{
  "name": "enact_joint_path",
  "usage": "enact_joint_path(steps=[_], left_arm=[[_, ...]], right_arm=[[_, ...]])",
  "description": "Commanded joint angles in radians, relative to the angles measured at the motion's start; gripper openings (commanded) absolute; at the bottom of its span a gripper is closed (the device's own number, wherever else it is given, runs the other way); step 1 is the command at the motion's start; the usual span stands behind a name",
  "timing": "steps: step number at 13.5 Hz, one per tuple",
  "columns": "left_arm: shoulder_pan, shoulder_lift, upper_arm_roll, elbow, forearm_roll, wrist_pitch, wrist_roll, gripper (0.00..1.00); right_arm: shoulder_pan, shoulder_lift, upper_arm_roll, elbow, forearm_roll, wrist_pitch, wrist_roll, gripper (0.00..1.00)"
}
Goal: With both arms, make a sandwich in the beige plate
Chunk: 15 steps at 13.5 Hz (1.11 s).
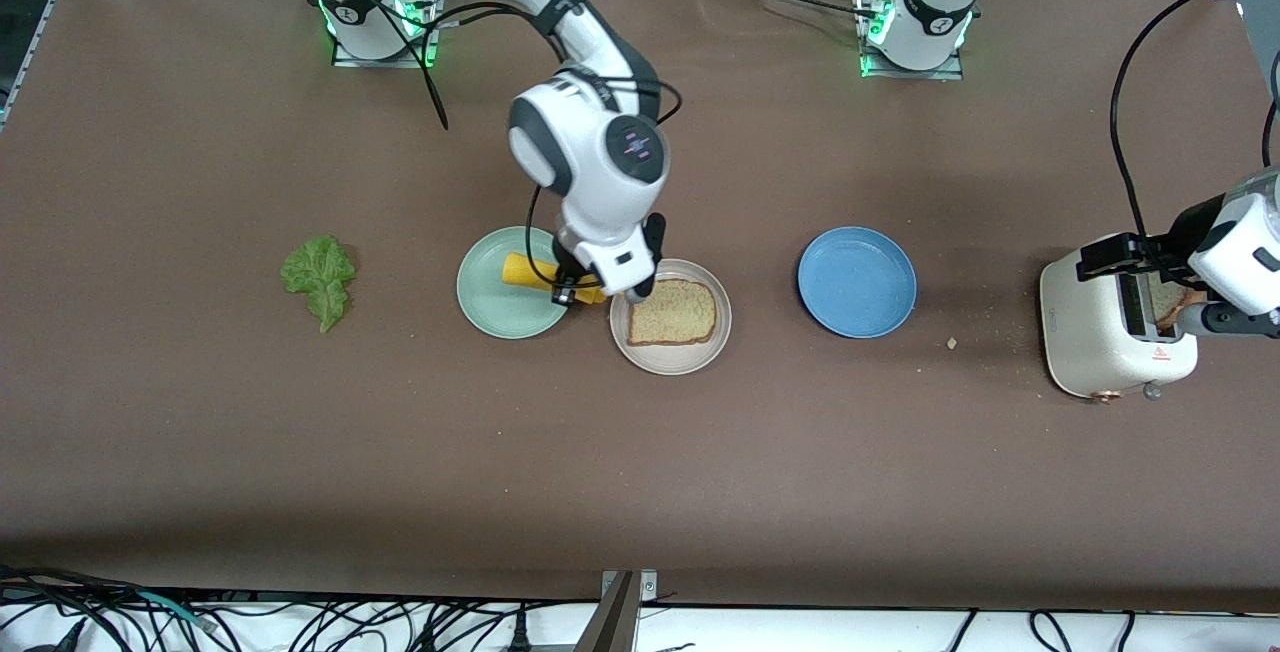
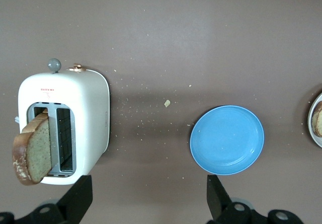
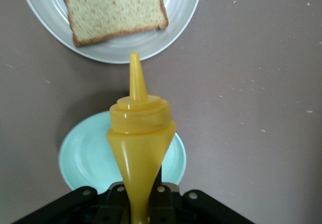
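The beige plate (image 1: 670, 354) holds one slice of brown bread (image 1: 673, 313); both also show in the right wrist view, the plate (image 3: 176, 12) and the bread (image 3: 113, 7). My right gripper (image 1: 575, 289) is shut on a yellow squeeze bottle (image 1: 530, 275), held on its side over the mint-green plate (image 1: 500, 302), nozzle toward the beige plate. In the right wrist view the gripper (image 3: 137, 204) grips the bottle (image 3: 140, 143). The lettuce leaf (image 1: 318, 277) lies on the table toward the right arm's end. My left gripper (image 1: 1140, 262) is open over the toaster (image 1: 1100, 327); a second bread slice (image 2: 34, 151) stands in its slot.
An empty blue plate (image 1: 857, 281) sits between the beige plate and the toaster, also in the left wrist view (image 2: 227, 139). Crumbs lie on the brown table around the toaster. The beige plate's rim (image 2: 316, 121) shows at the edge of the left wrist view.
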Motion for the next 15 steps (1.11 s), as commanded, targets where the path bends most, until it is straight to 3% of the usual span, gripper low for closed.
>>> enact_joint_path(steps=[1, 7, 10, 15], left_arm=[[-0.001, -0.027, -0.005, -0.002, 0.03, -0.014, -0.012, 1.0], [-0.001, -0.056, -0.005, -0.005, 0.031, -0.014, -0.014, 1.0], [-0.001, -0.053, -0.005, -0.016, 0.031, -0.014, -0.011, 1.0], [-0.001, -0.053, -0.005, -0.017, 0.033, -0.012, -0.011, 1.0]], right_arm=[[-0.101, -0.073, 0.013, -0.004, 0.222, -0.072, -0.088, 0.0], [-0.322, -0.082, 0.013, -0.057, 0.693, -0.165, -0.486, 0.0], [-0.394, -0.082, 0.014, -0.108, 0.811, -0.175, -0.661, 0.0], [-0.558, -0.068, 0.016, -0.165, 0.969, -0.364, -1.051, 0.0]])
